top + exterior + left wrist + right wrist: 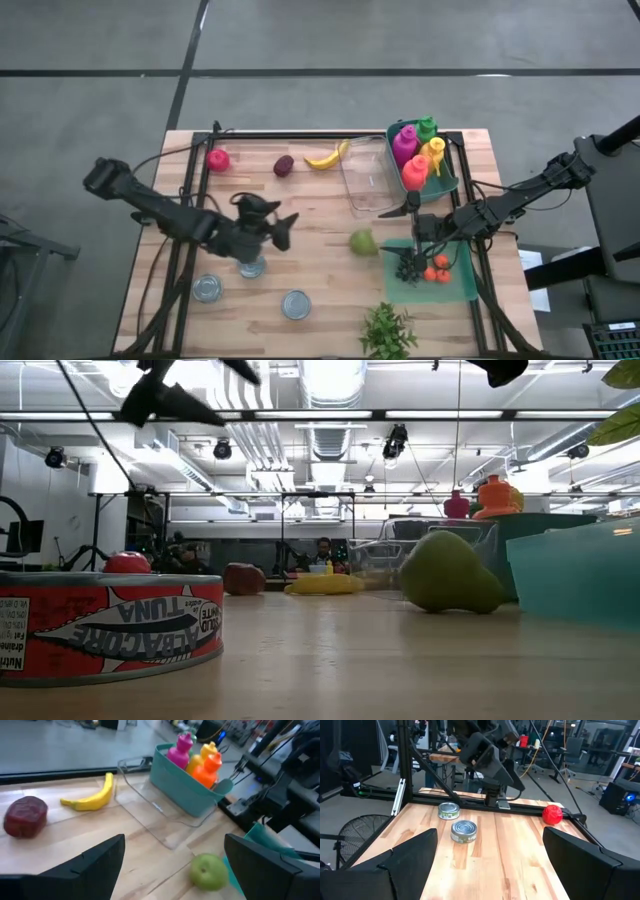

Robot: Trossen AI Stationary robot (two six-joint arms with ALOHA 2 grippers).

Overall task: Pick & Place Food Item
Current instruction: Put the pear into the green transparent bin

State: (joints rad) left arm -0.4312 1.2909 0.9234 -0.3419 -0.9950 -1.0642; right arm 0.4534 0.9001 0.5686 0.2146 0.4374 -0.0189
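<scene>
A: Left gripper [284,229] state?
B: Fingers spread wide, nothing between them. It hangs over the left-centre of the table [320,300], pointing right toward the green pear [363,241].

A: Right gripper [412,205]?
B: Also spread, empty. It sits just beside the teal bin [452,183], above the far edge of the green mat [465,285].

A: Where's the food?
B: Pear lies loose on the wood between the two grippers, just left of the mat. Banana [325,157] is at the far edge beside the clear container [365,175]; dark red fruit [284,165] and a red one [217,158] sit left of it.

A: On the mat?
B: Small orange pieces [437,269] and something dark, maybe grapes; hard to tell.

A: Cans?
B: Three, near left [296,304].
</scene>
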